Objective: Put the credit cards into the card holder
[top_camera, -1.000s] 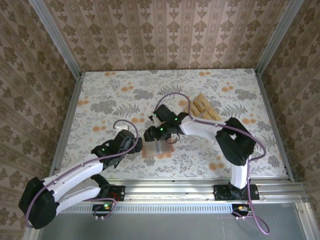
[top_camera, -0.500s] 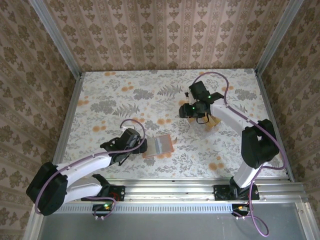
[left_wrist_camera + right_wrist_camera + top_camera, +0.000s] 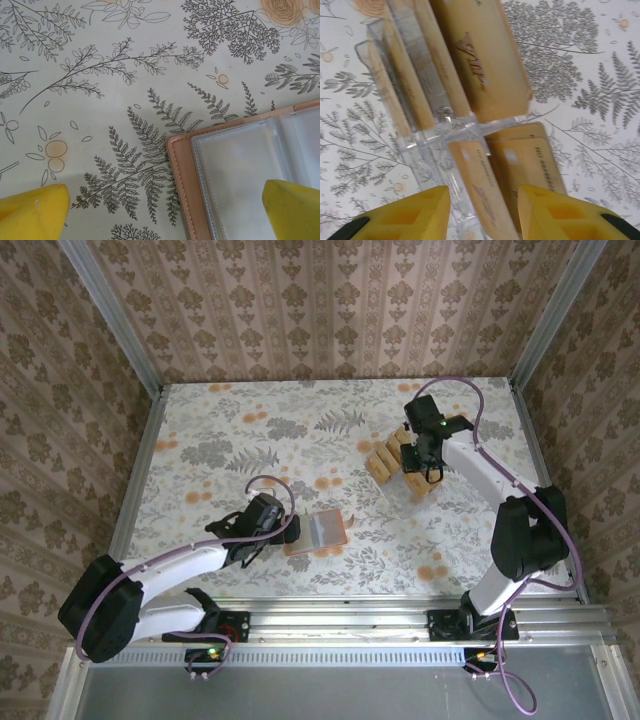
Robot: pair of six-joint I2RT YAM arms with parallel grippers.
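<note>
The card holder (image 3: 318, 531) lies open on the table's near middle, reddish-brown with clear greyish pockets (image 3: 250, 165). My left gripper (image 3: 272, 524) hovers at its left edge, open, with nothing between its yellow fingertips (image 3: 32, 212). The tan credit cards (image 3: 387, 460) stand in a clear rack (image 3: 427, 137) at the back right. My right gripper (image 3: 426, 462) is right over them. In the right wrist view its yellow fingers (image 3: 407, 215) straddle one leaning card (image 3: 480, 192), with a small gap still showing on the left side. More cards (image 3: 480, 55) stand further along the rack.
Floral tablecloth (image 3: 240, 440) covers the table, walled by patterned panels on three sides. A metal rail (image 3: 400, 618) runs along the near edge by the arm bases.
The right arm swung from beside the card holder to the back right, over the card rack, and its jaws narrowed. The left arm shifted a little toward the holder.
</note>
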